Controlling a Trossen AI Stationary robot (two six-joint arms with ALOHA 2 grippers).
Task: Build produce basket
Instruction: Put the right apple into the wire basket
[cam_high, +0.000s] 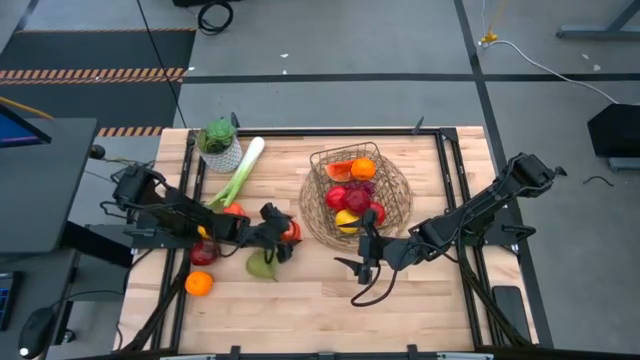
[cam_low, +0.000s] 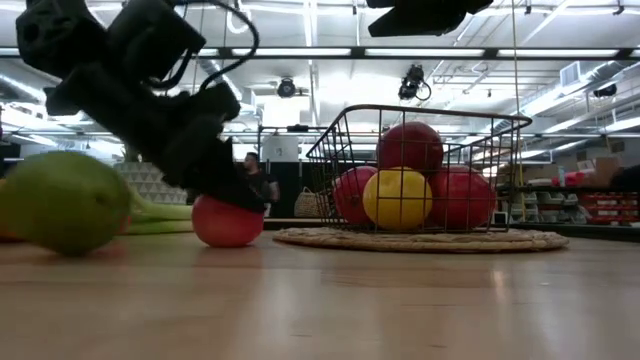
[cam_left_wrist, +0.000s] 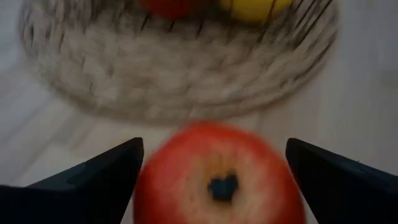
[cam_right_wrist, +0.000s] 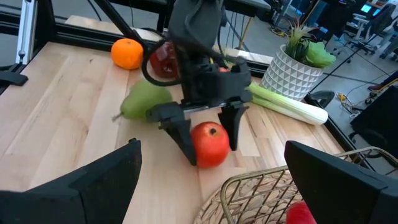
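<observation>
Left pincer (cam_right_wrist: 208, 134) is low over the tabletop (cam_high: 300, 300), fingers spread wide to either side of a red apple (cam_right_wrist: 209, 144) — the apple sits between them on the wood, and no contact is visible in the left wrist view. From above, this apple lies just off the basket (cam_high: 395, 205) at its 9 o'clock.

Basket holds an orange (cam_high: 363, 168), a red-orange wedge (cam_high: 338, 171), purple grapes (cam_high: 362, 186), red apples (cam_high: 357, 201) and a yellow fruit (cam_high: 347, 221). Its woven rim is directly ahead of the left pincer, with the caged wire side rising above it in the low view.

Around the left arm: a green pear (cam_high: 260, 266) at 6 o'clock of the pincer, close beside it; a second red apple (cam_high: 203, 253) and a loose orange (cam_high: 199, 284) farther out toward 8 o'clock; a leek (cam_high: 238, 174) lying slanted at 11 o'clock, its white end near a potted plant (cam_high: 219, 145).

Right pincer (cam_high: 362, 268) waits at the basket's 6 o'clock, fingers fully apart, nothing between them — a dark cable (cam_high: 372, 292) loops in the air just beside it.
</observation>
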